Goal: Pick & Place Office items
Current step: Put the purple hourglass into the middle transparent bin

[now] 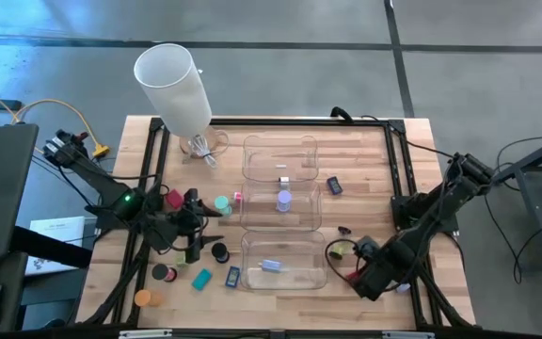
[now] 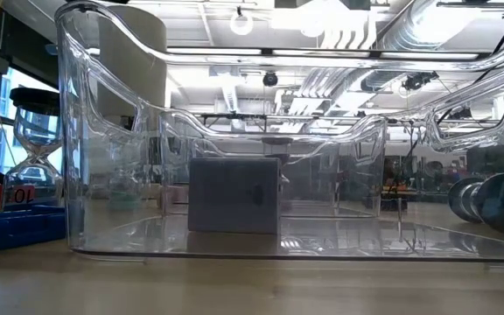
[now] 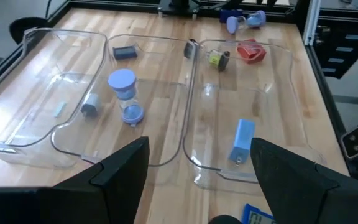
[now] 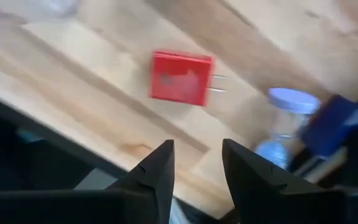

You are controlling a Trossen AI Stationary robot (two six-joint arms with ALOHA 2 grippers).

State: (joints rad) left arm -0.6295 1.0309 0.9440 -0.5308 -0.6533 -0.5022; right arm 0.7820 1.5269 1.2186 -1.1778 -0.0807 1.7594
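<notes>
Two arms low | right tool (image 4: 196, 163) empty, near red block (image 4: 182, 76)

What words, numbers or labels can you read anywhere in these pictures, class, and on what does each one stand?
"10": on the clear glass of the hourglass at the left of the low view; anything after these digits is hidden.
White sheet beside the table in the high view: print too small to read.
Yellow label on a small item in the left wrist view: too blurred to read.
</notes>
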